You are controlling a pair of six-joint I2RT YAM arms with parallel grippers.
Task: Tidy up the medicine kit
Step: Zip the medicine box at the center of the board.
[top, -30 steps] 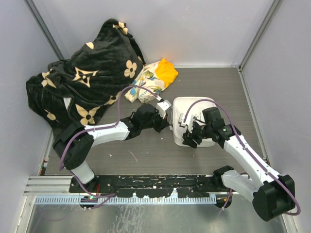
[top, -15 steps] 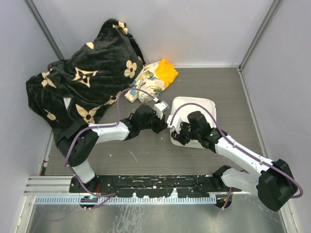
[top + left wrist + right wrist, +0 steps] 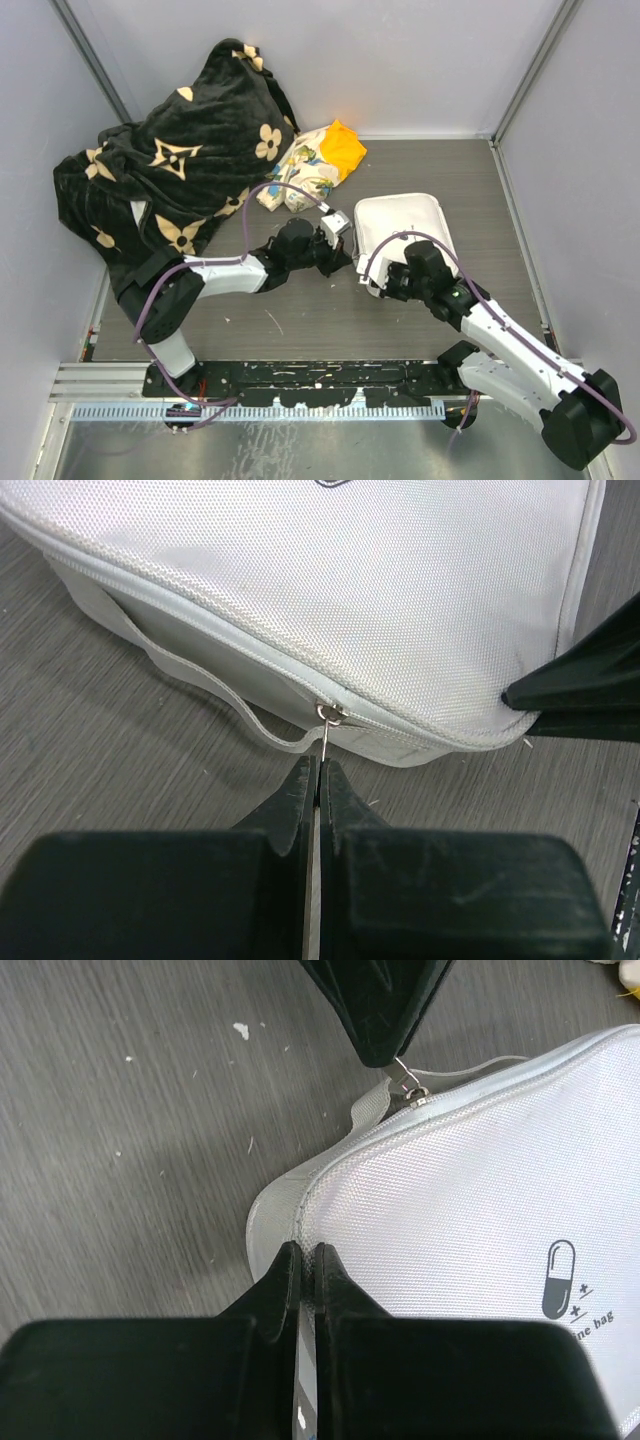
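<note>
As I look down from above, the table (image 3: pixel 300 320) is grey wood grain and fills the floor of the cell. A black blanket (image 3: pixel 170 170) with beige flowers lies heaped at its far left. Beside it, at the far middle, is a bundle (image 3: pixel 320 165) of floral and orange cloth.

The kit (image 3: pixel 405 225) is white and lies flat on the table, right of centre. It is near the bundle but does not touch it, and both arms reach to its near left side.

The left gripper (image 3: pixel 318 770) comes from the left. Its fingers are pressed together on the zip pull (image 3: pixel 326 735), a thin metal tab that hangs from the slider on the kit's side.

The right gripper (image 3: pixel 305 1255) comes from the near right, and its fingers are together at the rounded corner of the kit. As far as I can see, they pinch the rim there. A small dark pill logo (image 3: pixel 560 1280) is printed on the lid.
</note>
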